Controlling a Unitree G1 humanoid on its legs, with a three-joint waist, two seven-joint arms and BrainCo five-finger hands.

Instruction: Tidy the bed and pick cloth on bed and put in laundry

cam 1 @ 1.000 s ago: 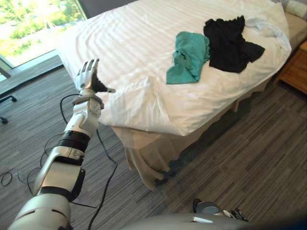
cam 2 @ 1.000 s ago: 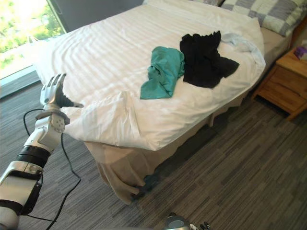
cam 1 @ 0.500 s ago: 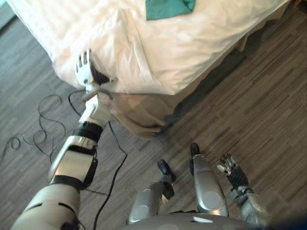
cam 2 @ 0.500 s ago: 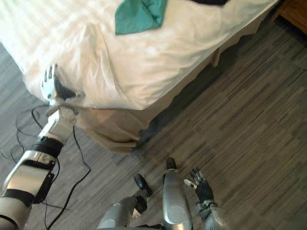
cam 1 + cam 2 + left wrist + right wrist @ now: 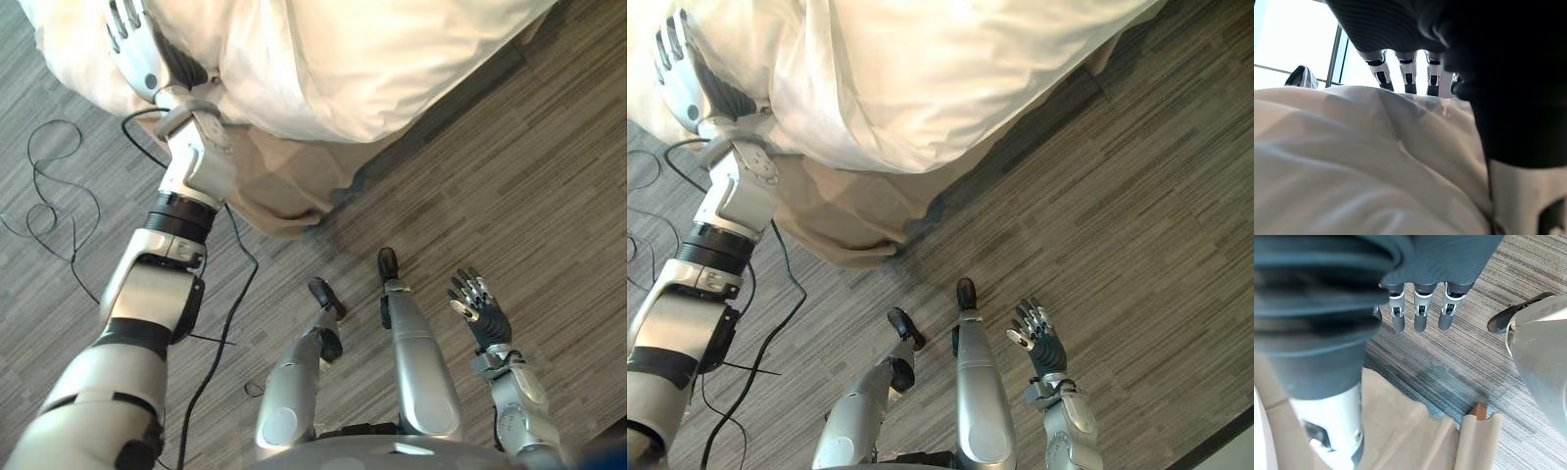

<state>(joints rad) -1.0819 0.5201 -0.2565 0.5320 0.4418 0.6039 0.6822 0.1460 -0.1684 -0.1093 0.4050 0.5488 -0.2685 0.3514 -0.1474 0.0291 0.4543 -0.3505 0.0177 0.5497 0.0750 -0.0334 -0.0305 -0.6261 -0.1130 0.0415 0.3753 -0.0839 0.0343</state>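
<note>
Bed [image 5: 392, 59] corner, rumpled.
White duvet [image 5: 921, 78] hangs creased over the corner; beige skirt [image 5: 284, 186] droops below it, bunched on the grey floor [image 5: 509, 176].

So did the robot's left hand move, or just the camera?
Yes. The camera tipped down, but the left hand also went toward the white duvet: earlier it was higher, over its edge; now its straight fingers are down close to it.

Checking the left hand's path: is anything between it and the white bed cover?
Nothing visible. The left hand, held open, is right at the corner of the white bed cover, with no object between them. The right hand hangs open over the floor.
</note>
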